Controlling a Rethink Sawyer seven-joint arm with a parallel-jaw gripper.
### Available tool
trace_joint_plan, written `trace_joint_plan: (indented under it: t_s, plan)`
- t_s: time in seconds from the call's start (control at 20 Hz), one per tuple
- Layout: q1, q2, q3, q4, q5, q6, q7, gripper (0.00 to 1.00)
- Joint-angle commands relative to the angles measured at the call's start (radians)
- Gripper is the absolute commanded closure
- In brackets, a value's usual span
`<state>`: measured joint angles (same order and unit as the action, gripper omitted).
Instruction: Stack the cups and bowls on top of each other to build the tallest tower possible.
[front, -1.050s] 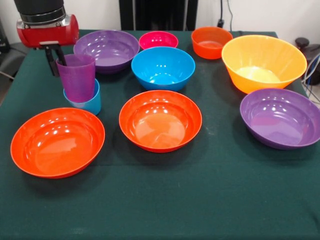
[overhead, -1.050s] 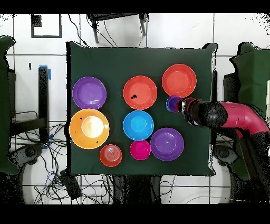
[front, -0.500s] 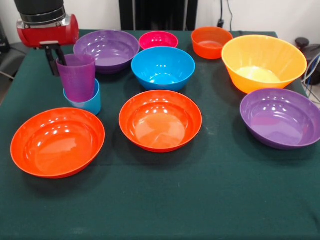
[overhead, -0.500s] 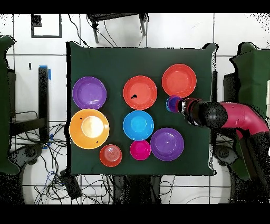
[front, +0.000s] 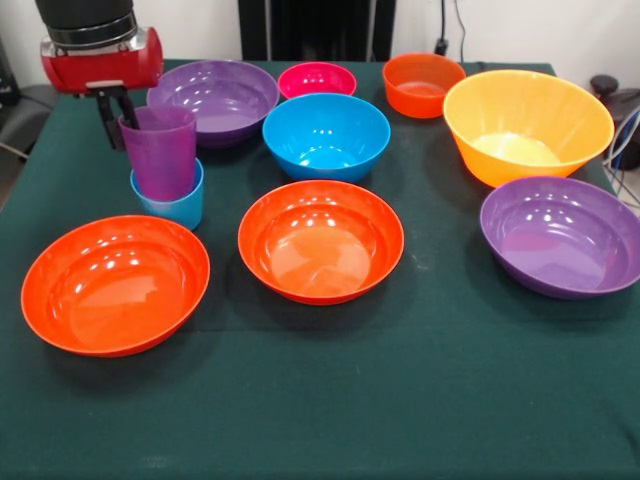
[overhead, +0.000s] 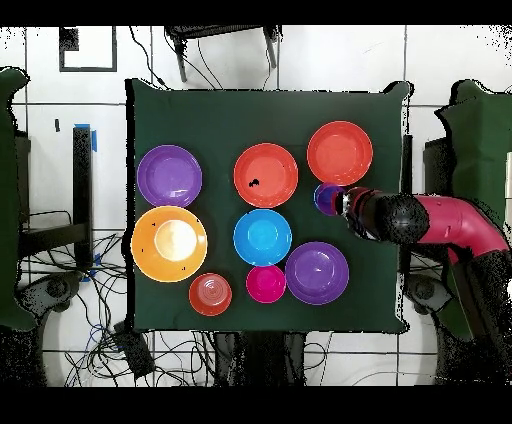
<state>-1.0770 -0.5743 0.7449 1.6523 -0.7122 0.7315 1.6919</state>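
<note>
Purple cup (front: 160, 152) nested upright in light blue cup (front: 172, 203), a two-piece tower at the left of the front view, on the green tabletop (front: 420, 400). Pincer (front: 115, 112) at the purple cup's rim, one dark finger (front: 106, 122) outside the wall, the other at or just inside the rim; grasp or release on the cup: cannot tell. Red and black arm (overhead: 440, 222) reaching in from the right edge in the overhead view, its end over the cups (overhead: 327, 197).

Behind the cups, with a clear gap: wide purple bowl (front: 213, 100). In front of them: wide orange-red bowl (front: 115, 284), near but apart. Second wide orange-red bowl (front: 321, 240) at centre, medium blue bowl (front: 326, 135) just behind it. Small pink bowl (front: 316, 80) beyond the blue one, beside the far purple bowl. Small orange bowl (front: 423, 84) further right along the far edge. Large deep yellow-orange bowl (front: 528, 125) at the right, close beside the small orange one. Second wide purple bowl (front: 560, 236) just in front of the yellow-orange bowl, rims close. All bowls upright, open side up, empty, none stacked
</note>
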Motion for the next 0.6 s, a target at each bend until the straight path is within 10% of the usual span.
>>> trace_joint_plan:
  t_s: [0.05,0.6]
  plan:
    - [0.018,-0.014,-0.001,0.054,-0.034,0.071,-0.226,1.0]
    - [0.012,-0.03,-0.009,0.071,-0.043,0.064,-0.217,1.0]
